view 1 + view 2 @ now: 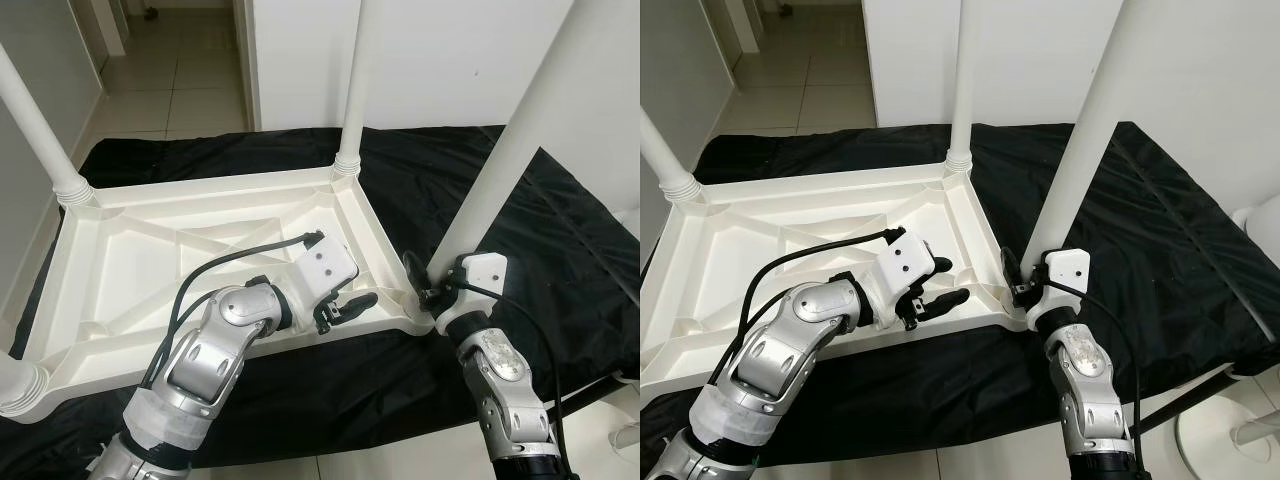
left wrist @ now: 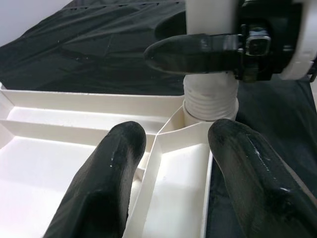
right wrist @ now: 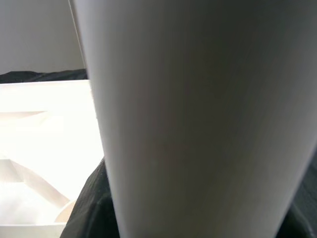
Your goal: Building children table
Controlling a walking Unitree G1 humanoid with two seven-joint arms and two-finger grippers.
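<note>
My right pincer (image 1: 425, 285) is grasping the white table leg (image 1: 500, 160) at its base. My left pincer (image 1: 345, 308) is hovering released over the upturned tabletop (image 1: 130, 260), at nine o'clock from that leg.

The head views are evenly and brightly lit from overhead; no blur is seen. Soft sheen is shown on the black sheet (image 1: 560, 230), with its creases picked out by highlights. The white tabletop (image 1: 150, 250) is well exposed, and faint shadows are cast inside its ribs. Straight legs near the frame edges are seen to lean outward, which indicates wide-angle distortion. In the left wrist view, the near fingers (image 2: 106, 183) are rendered soft and out of focus, with glossy specular spots; the tabletop beside them is close to overexposed. In the right wrist view, the leg (image 3: 198, 119) is too near for focus and is shaded grey, while the tabletop beyond it is blown out to white.
</note>
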